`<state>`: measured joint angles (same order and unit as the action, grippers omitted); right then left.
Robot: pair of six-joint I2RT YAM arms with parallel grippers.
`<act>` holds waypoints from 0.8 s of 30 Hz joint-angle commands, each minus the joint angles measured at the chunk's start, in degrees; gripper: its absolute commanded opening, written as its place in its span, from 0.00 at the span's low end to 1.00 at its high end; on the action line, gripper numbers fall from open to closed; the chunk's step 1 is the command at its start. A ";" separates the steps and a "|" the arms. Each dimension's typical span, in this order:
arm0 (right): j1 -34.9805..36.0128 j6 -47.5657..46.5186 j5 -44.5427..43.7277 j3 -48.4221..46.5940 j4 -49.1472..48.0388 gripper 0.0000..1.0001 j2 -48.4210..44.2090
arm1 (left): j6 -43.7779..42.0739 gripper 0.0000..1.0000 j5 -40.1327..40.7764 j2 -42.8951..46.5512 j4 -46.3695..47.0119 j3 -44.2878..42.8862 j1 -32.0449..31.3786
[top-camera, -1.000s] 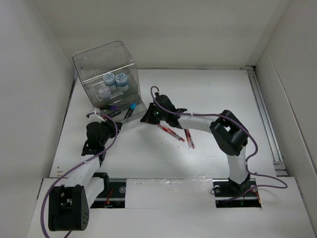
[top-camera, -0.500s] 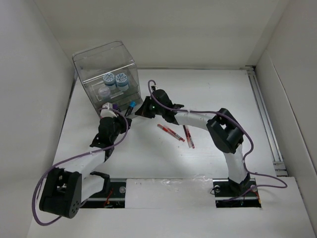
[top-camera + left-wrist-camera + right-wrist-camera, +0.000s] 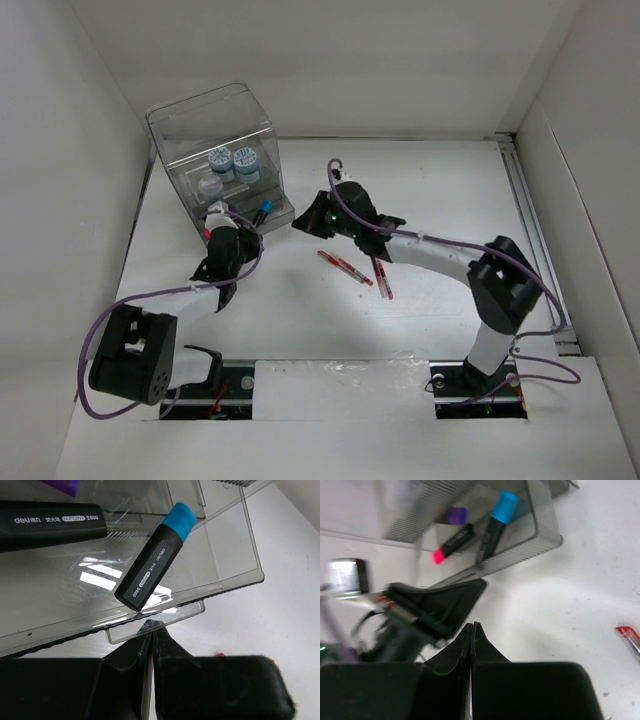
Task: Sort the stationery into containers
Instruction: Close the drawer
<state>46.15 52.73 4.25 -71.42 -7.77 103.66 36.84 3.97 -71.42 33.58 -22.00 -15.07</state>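
Note:
The clear organizer [image 3: 215,140] stands at the far left with two blue-white rolls [image 3: 232,161] inside. Its bottom drawer [image 3: 227,555] is pulled out and holds a blue-capped black marker [image 3: 155,557], a second black marker [image 3: 50,522] and a purple cap. In the right wrist view the drawer [image 3: 545,535] also shows a pink-capped marker [image 3: 451,545]. My left gripper [image 3: 152,626] is shut and empty, its tips at the drawer's front tab. My right gripper [image 3: 473,626] is shut and empty, just right of the drawer [image 3: 297,224]. Four red pens [image 3: 345,267] lie on the table.
White walls close in the table on the left, back and right. The left gripper's fingers [image 3: 450,602] lie close in front of my right gripper. One red pen [image 3: 629,636] lies at the right edge of the right wrist view.
My left gripper has moved up to the drawer's front. The drawer with the markers sits further in. My right gripper has drawn back to the right, away from the drawer.

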 commanded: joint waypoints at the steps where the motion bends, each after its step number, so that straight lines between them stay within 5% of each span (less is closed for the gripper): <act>1: -0.27 -0.87 -3.20 2.33 -2.43 0.00 -7.76 | -0.54 0.00 3.33 -0.04 4.12 -2.87 -0.05; 24: -2.02 -4.83 -11.11 17.53 7.33 0.00 -26.84 | -3.18 0.00 8.34 -14.01 4.38 -16.23 2.24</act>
<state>45.34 49.19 -5.13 -54.92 -0.27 79.09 34.65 11.05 -85.49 34.87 -35.75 -13.65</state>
